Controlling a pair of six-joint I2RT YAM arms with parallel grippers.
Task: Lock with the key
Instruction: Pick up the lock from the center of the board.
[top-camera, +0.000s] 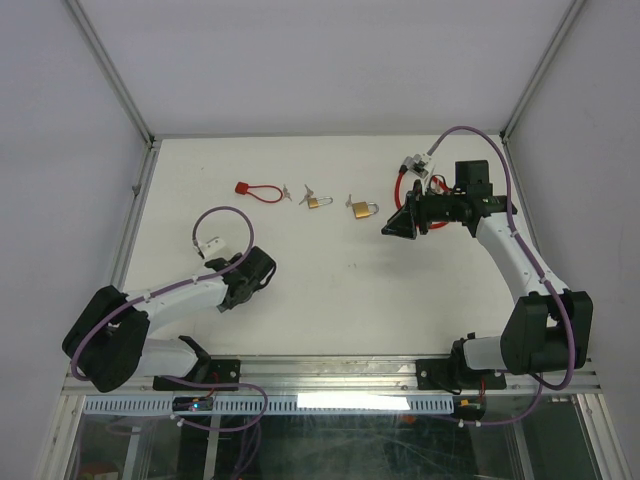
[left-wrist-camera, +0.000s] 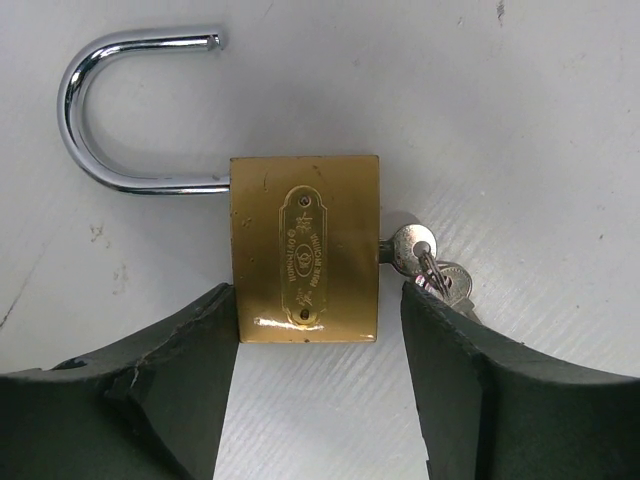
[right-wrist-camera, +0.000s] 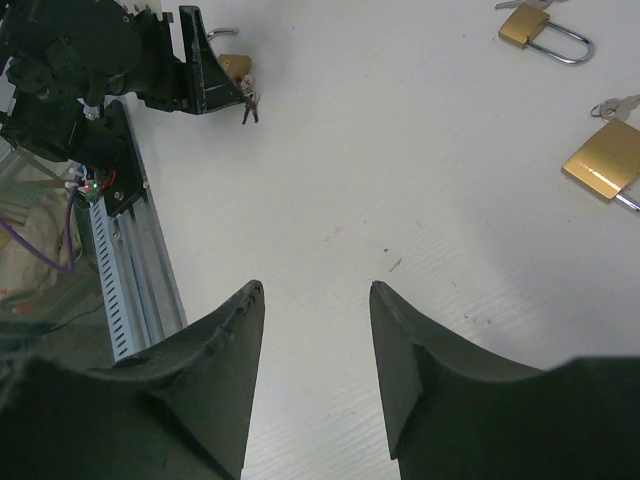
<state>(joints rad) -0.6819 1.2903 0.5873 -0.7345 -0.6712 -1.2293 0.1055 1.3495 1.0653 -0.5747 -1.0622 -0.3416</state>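
In the left wrist view a brass padlock (left-wrist-camera: 305, 250) lies flat on the white table with its chrome shackle (left-wrist-camera: 100, 110) swung open. A key (left-wrist-camera: 410, 247) on a ring of keys sits in its keyhole. My left gripper (left-wrist-camera: 316, 290) is open, with its jaws either side of the padlock's body. In the top view the left gripper (top-camera: 260, 270) hides this padlock. The padlock also shows small in the right wrist view (right-wrist-camera: 236, 66). My right gripper (right-wrist-camera: 316, 286) is open and empty above bare table, right of centre in the top view (top-camera: 392, 228).
Two more brass padlocks (top-camera: 362, 209) (top-camera: 317, 201) with keys lie at the back middle. A red cable lock (top-camera: 258, 190) lies left of them. Another red cable with a white tag (top-camera: 413, 168) lies behind the right gripper. A metal rail (top-camera: 330, 372) runs along the near edge.
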